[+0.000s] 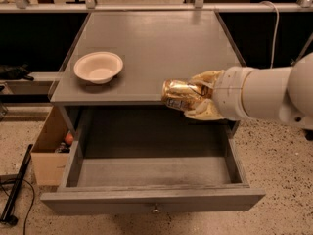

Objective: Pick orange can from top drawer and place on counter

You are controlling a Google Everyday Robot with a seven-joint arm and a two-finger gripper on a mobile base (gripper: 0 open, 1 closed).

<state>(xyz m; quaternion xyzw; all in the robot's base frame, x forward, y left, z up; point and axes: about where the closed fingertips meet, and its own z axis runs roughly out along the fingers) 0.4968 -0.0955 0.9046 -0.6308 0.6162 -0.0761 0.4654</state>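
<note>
The orange can [177,94] lies on its side in my gripper [195,99], held in the air at the counter's front edge, above the open top drawer [151,173]. My gripper comes in from the right on a thick white arm, its cream fingers [208,78] shut around the can's right end. The drawer is pulled out, its inside bare, with a small metal knob [155,210] on its front panel. The counter [156,43] is a flat grey tabletop behind the can.
A cream bowl [98,66] sits on the counter's left front part. A cardboard box [51,151] with small items stands on the floor left of the cabinet. A black pole [17,187] lies at the lower left. A white cable [274,28] hangs at the right.
</note>
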